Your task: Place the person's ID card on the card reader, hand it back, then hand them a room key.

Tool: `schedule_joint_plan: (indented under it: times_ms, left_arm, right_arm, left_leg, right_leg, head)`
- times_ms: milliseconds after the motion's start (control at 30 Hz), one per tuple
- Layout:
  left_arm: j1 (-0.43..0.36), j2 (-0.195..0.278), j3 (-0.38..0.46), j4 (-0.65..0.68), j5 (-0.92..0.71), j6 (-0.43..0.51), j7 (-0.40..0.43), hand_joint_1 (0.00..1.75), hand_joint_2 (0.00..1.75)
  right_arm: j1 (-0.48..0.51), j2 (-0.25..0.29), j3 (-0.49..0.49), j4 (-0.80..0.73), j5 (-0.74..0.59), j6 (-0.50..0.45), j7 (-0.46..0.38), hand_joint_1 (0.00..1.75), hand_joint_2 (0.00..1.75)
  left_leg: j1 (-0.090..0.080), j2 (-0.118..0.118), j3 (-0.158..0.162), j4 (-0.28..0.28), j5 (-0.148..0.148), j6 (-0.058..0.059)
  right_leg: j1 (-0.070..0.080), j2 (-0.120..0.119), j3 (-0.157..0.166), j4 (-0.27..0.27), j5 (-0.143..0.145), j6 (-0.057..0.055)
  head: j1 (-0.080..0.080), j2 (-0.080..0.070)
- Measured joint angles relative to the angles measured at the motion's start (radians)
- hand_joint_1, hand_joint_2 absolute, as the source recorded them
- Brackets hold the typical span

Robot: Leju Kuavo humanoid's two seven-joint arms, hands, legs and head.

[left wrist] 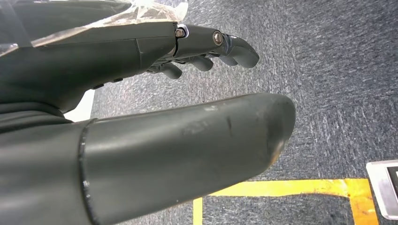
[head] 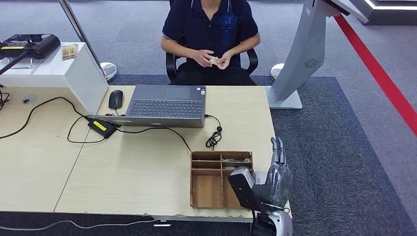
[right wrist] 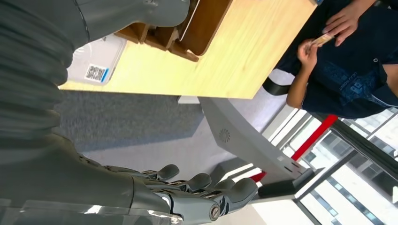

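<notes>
Card [head: 214, 61] sits pinched between both hands of the seated person [head: 210, 24] beyond the far edge of the table [head: 147, 172]; from the right wrist it shows as a small tan slip [right wrist: 323, 39] in their fingers. Whether it is the ID card or a key card cannot be told. Right hand [head: 277, 177] is raised at the table's near right corner, just beside the wooden organizer tray [head: 196, 189], its fingers [right wrist: 202, 185] straight, side by side and holding nothing. A white card reader [right wrist: 96, 58] lies on the table near the tray. Left hand [left wrist: 178, 93] hangs over grey carpet with yellow floor tape [left wrist: 281, 190], thumb and fingers extended and apart, nothing in them. Farther off, an open laptop [head: 164, 105] faces the person, with a black mouse [head: 115, 99] and a power adapter [head: 102, 127] beside it. A grey kiosk stand [head: 302, 54] rises at the table's far right corner.
</notes>
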Motion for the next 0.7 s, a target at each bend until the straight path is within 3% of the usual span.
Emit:
schedule_joint_plan:
  times_ms: [400, 700]
  left_arm:
    - [-0.001, 0.004, -0.020, 0.000, 0.001, 0.000, 0.000, 0.00, 0.00]
    - [-0.002, 0.004, -0.029, 0.000, 0.005, 0.000, -0.005, 0.00, 0.00]
  right_arm:
    - [-0.005, -0.040, 0.037, 0.001, 0.087, 0.000, 0.074, 0.00, 1.75]
    - [-0.044, -0.078, 0.117, 0.019, 0.136, 0.000, 0.167, 0.00, 1.75]
  left_leg:
    - [0.000, 0.000, -0.001, 0.000, 0.000, 0.000]
    - [0.000, 0.000, -0.001, 0.000, 0.000, 0.000]
  right_leg:
    - [0.000, 0.000, 0.000, 0.000, 0.000, 0.000]
    - [0.000, 0.000, 0.000, 0.000, 0.000, 0.000]
  head:
    - [0.000, 0.000]
    - [0.000, 0.000]
